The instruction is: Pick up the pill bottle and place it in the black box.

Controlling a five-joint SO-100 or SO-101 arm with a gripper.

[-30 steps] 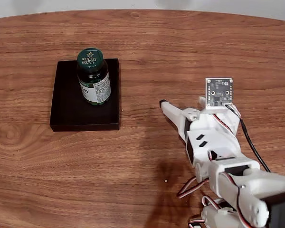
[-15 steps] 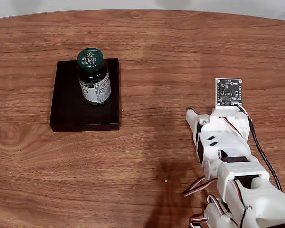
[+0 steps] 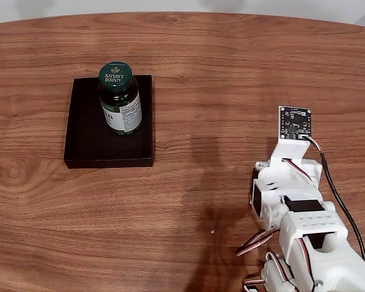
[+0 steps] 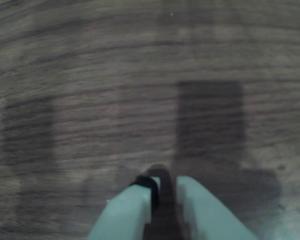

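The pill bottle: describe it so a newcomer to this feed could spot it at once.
In the fixed view, look to the left part of the wooden table, where a flat black box lies. The pill bottle stands upright inside it, toward its far edge. It is the one dark bottle with a green printed cap and a pale label.

Bare table (image 3: 231, 79) lies open everywhere; only the pill bottle (image 3: 119, 98) stands up.

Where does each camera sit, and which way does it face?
Fixed view: high above, looking down at the wooden table; dark green-capped pill bottle upright in the shallow black box; white arm lower right.
Wrist view: on the arm, facing down at blurred wood; hand at bottom edge, fingers nearly together.
Shared: the tabletop.
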